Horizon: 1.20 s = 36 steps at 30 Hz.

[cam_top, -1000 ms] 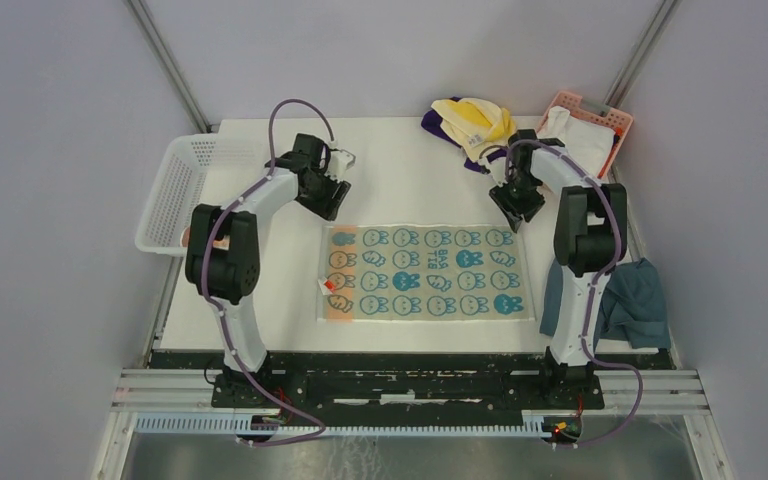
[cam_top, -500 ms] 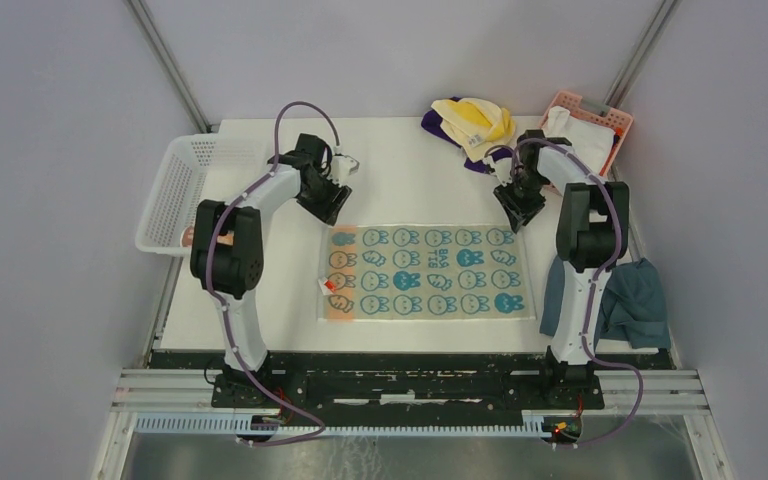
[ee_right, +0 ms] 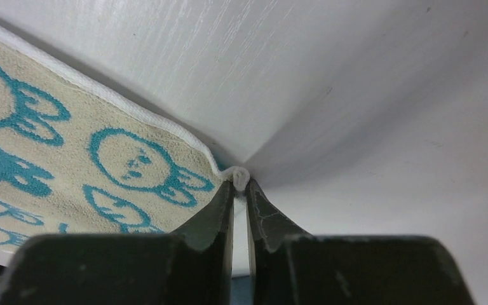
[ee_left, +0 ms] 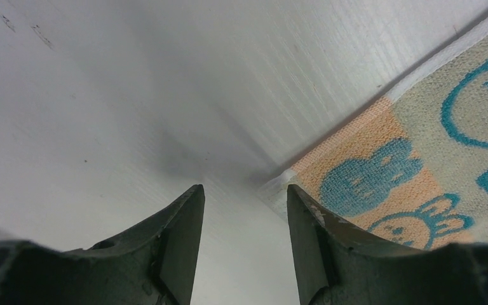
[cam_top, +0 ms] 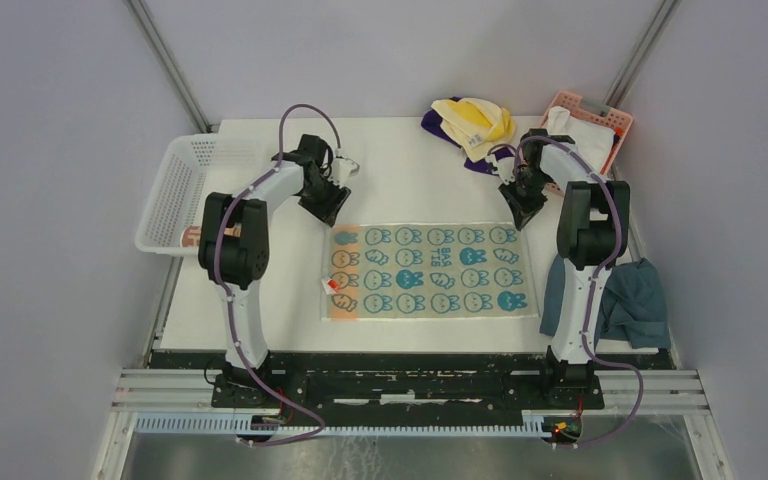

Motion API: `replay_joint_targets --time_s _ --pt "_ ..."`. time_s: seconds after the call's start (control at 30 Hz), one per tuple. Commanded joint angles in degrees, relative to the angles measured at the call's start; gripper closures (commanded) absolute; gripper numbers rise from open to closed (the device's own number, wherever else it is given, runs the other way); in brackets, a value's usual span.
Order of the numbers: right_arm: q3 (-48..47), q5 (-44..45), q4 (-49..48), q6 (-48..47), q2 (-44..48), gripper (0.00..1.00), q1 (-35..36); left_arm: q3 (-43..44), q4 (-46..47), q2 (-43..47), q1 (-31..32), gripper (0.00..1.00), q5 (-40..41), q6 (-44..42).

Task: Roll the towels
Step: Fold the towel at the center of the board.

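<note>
A towel [cam_top: 428, 271] printed with teal rabbit faces, with a peach band at its left end, lies flat on the white table [cam_top: 400, 190]. My left gripper [cam_top: 334, 207] is open just off its far left corner; in the left wrist view [ee_left: 244, 197] that corner [ee_left: 279, 184] lies beside the right finger. My right gripper [cam_top: 522, 215] is shut on the far right corner, and the right wrist view shows the white hem [ee_right: 239, 175] pinched at the fingertips [ee_right: 225, 198]. A pale yellow towel [cam_top: 475, 118] and a purple towel [cam_top: 438, 124] are heaped at the back.
A white mesh basket [cam_top: 175, 190] stands at the table's left edge. A pink basket [cam_top: 600, 112] with a white cloth [cam_top: 580, 138] sits at the back right. A dull blue-grey cloth [cam_top: 630, 300] hangs at the right edge beside the right arm.
Both grippers have lowered slightly, and the towel's far edge has been drawn a little toward the back and to the right with the right gripper.
</note>
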<state>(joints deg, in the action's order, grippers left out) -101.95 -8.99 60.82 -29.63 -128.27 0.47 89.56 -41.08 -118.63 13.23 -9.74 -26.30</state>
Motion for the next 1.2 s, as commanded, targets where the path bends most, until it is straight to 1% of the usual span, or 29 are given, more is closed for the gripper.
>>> replay_joint_targets --time_s 0.0,0.07,0.17,0.47,0.57,0.73,0.87,0.93,1.07,1.17 --pt "0.17 -1.52 -0.74 0.03 -3.13 0.85 0.15 3.22 -0.66 -0.82 -0.17 0.43 -2.4 -1.72" --pt "0.4 -1.28 -0.95 0.2 -3.07 0.85 0.16 3.74 -0.83 -1.39 -0.21 0.46 -2.68 -1.14" --pt "0.61 -0.3 -1.1 0.36 -2.89 0.85 0.18 3.62 -1.76 -1.79 -0.14 0.47 -3.36 -0.66" --pt "0.78 0.92 -1.39 0.78 -1.61 0.85 0.23 -0.39 -1.46 -0.1 1.12 0.49 -2.61 1.24" --pt "0.88 0.58 -1.73 1.05 -1.15 0.85 0.3 -0.36 -1.65 -1.05 1.4 0.51 -1.38 2.16" --pt "1.27 0.84 -2.49 1.24 -0.95 0.86 0.62 0.16 -3.27 -2.8 1.84 0.6 -1.44 2.66" --pt "1.49 2.39 -2.9 1.37 -0.93 0.86 0.84 -0.56 -4.57 -3.97 2.06 0.63 0.13 3.02" --pt "1.33 2.84 -2.96 1.36 -0.82 0.86 0.94 -0.43 -5.83 -4.83 2.08 0.68 0.67 3.27" --pt "1.22 2.66 -3.32 1.66 0.4 0.88 1.3 0.0 -6.72 -5.26 2.06 0.83 1.41 3.09" --pt "0.73 3.47 -3.25 2.0 2.01 0.92 2.06 2.12 -7.05 -4.23 2.1 0.93 0.65 2.28"
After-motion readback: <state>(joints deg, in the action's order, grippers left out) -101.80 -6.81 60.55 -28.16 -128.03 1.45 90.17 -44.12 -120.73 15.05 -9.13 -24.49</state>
